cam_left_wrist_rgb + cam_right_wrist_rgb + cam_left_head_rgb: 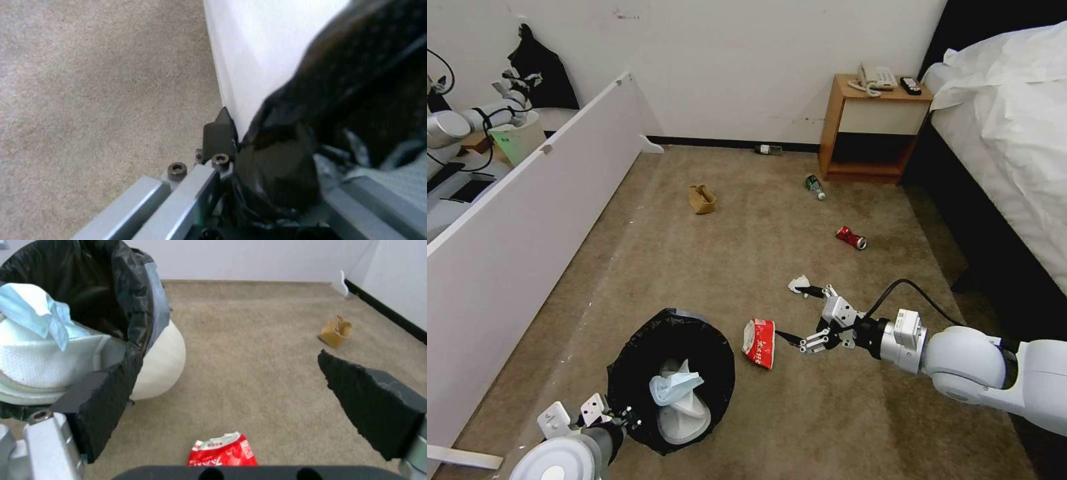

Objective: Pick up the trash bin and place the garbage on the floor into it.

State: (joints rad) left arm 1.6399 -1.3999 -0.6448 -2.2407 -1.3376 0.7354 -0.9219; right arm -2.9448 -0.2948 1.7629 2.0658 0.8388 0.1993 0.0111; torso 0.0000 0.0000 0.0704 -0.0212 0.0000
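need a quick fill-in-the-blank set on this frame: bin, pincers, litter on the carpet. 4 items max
1. The left pincer is shut on the rim of the ____, which is lined with a black bag.
2. The right pincer hangs ____, beside the red packet.
3. Draped over the white slippers inside is a blue ____.
4. The crumpled brown paper bag lies on the ____.

Missing words: trash bin; open; face mask; carpet

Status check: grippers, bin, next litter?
Left gripper shut on bin rim. Right gripper open, beside red packet. Slippers and mask binned. Nothing in the way.
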